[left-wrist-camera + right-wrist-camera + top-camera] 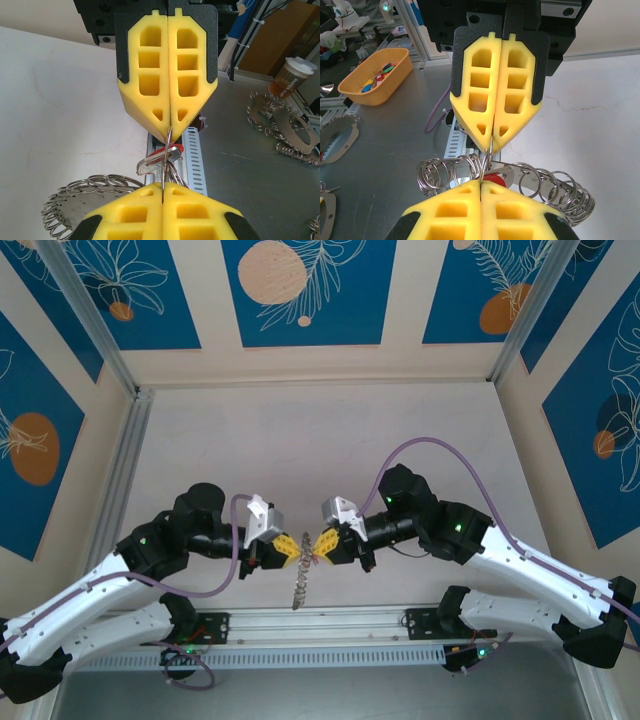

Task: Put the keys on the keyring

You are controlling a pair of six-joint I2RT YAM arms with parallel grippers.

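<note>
Judging from how things lie, the task is taken to be far along. The left tool (297,550) and the right tool (320,545), each with yellow foam wedge fingers, are set tip to tip just toward 6 o'clock of the middle of the pale surface (330,440). Both are seen pinched shut on the thin silvery metal keyring (169,139), which is held edge-on in the air between them, one tool at each side.

A bunch of small silvery-grey metal rings (298,588) is already carried on the ring and hangs from the meeting point toward 6 o'clock. In the right wrist view it is spread as a fringe from 9 o'clock round to 4 o'clock of the held stretch.

One small red-headed key (171,149) is seen right at that stretch, between the two sets of fingertips. Whether it is fully threaded or only partway onto the coil cannot be told. What is left is judged to be little: this piece is to be worked home if it is not yet seated, and the ring is then to be let go.

An orange plastic basket (375,75) of small coloured pieces is seen at 10 o'clock in the right wrist view, off the pale surface. Whether more keys are to be drawn from it cannot be told.
</note>
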